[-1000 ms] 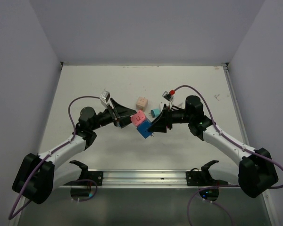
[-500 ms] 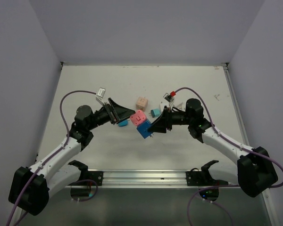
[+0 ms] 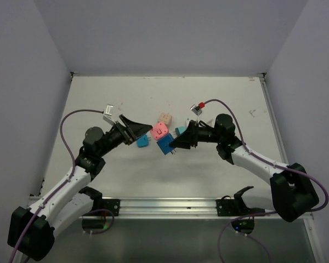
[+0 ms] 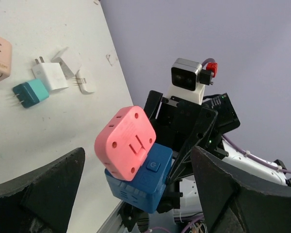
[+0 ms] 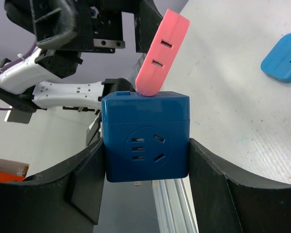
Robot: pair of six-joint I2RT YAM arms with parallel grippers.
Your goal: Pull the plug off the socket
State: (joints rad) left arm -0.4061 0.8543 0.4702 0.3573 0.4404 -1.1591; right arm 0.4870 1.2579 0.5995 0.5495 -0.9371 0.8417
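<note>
The pink plug (image 3: 160, 131) sits tilted on the top face of the blue socket (image 3: 165, 146), held above the table's middle. My right gripper (image 3: 175, 143) is shut on the socket, and its pads (image 5: 87, 184) press both side walls of the socket (image 5: 145, 136). The plug (image 5: 162, 51) leans away above it. My left gripper (image 3: 145, 130) stands open just left of the plug. In the left wrist view its fingers (image 4: 43, 194) flank the plug (image 4: 126, 143) and socket (image 4: 143, 184) with wide gaps on each side, touching neither.
On the table behind lie a beige cube socket (image 3: 165, 118), a teal plug (image 3: 180, 131), a small blue plug (image 3: 142, 141) and white adapters (image 4: 51, 75). Both purple cables arc over the arms. A metal rail (image 3: 164, 205) runs along the near edge.
My left gripper has opened wider and drawn back to the left, off the pink plug. The plug stays on the socket, which the right gripper has shifted slightly farther back.
</note>
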